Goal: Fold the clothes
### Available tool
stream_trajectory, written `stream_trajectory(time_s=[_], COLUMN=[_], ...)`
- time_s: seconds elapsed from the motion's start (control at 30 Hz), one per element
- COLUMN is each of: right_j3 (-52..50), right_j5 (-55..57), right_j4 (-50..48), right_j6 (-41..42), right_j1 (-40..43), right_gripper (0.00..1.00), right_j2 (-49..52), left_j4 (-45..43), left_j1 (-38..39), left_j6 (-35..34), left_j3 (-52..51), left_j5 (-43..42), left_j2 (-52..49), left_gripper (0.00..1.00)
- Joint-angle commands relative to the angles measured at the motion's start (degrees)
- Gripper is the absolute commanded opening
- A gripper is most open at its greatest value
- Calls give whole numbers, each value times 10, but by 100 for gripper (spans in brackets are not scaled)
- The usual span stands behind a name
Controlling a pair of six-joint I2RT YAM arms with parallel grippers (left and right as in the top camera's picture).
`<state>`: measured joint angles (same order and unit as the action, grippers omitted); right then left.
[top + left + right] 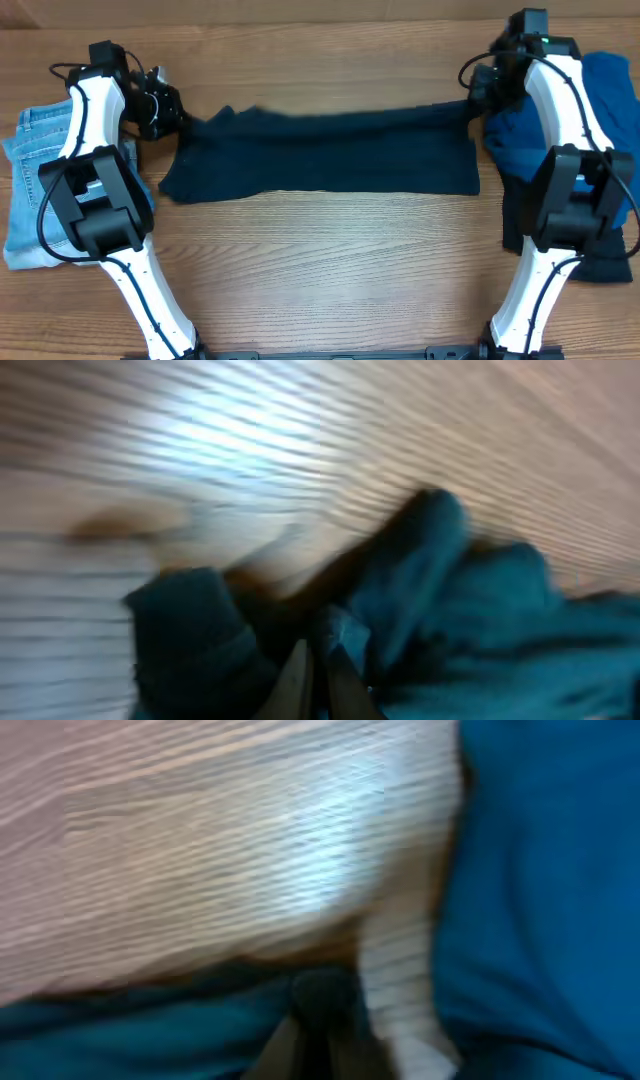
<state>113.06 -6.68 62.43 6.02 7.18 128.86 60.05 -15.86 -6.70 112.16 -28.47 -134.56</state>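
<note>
Navy top [320, 150] is lying spread lengthwise on the worktop [330, 270], stretching btwn the two grippers.

Left gripper [168, 108] is clenching tight on the top's corner at its end. Its wrist cam, though blurry, is showing the fingers [298, 680] pressed together w/ bunched cloth round them and bare wood beyond.

Right gripper [478, 98] is pinching the opposite corner, jaws all but closed. The cloth there is rising in a taut peak toward it. Its wrist cam is too smeared to give more than dark cloth at the fingertips, wood past that, and blue fabric off to one side.

Around the grippers:
- Jeans [30, 160] are lying just outboard of the left gripper, partly under the left arm. They are close to the top's end; can't tell if touching.
- Bright blue garment [605, 90] is sitting just outboard of the right gripper, w/ the right arm crossing over part of it.
- Dark garment [600, 262] is lying back from the right gripper toward the arm's base, partly covered by the arm.
</note>
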Motion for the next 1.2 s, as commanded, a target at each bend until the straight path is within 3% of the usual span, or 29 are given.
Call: stream_trajectory(time_s=[0.0, 0.2, 0.37, 0.6, 0.73, 0.77, 0.9, 1.03, 1.17], right_j3=[2, -5, -18, -18, -18, -18, -18, -18, -18], right_j5=[17, 17, 54, 116, -23, -63, -65, -65, -65], right_j4=[10, 34, 47, 79, 65, 58, 57, 47, 47], right_j6=[4, 0, 0, 0, -65, -80, -122, -123, -123], right_j1=[14, 15, 15, 16, 14, 13, -3, -15, -15], right_gripper=[11, 19, 24, 35, 46, 46, 49, 51, 51], right_j2=[-27, -27, -21, -17, -17, -17, -17, -17, -17], left_j4=[2, 13, 46, 57, 31, -5, -88, -160, -170], left_j1=[-10, -10, -10, -10, -10, -9, -2, 35, 99], left_j6=[20, 20, 21, 20, 44, 43, 34, 18, -1], left_j3=[5, 5, 5, 5, 5, 5, 5, 6, 6], left_j5=[54, 54, 57, 64, -79, -139, -193, -160, -2], left_j2=[17, 17, 17, 17, 17, 18, 22, 22, 21], left_gripper=[4, 6, 49, 54, 63, 71, 78, 81, 82])
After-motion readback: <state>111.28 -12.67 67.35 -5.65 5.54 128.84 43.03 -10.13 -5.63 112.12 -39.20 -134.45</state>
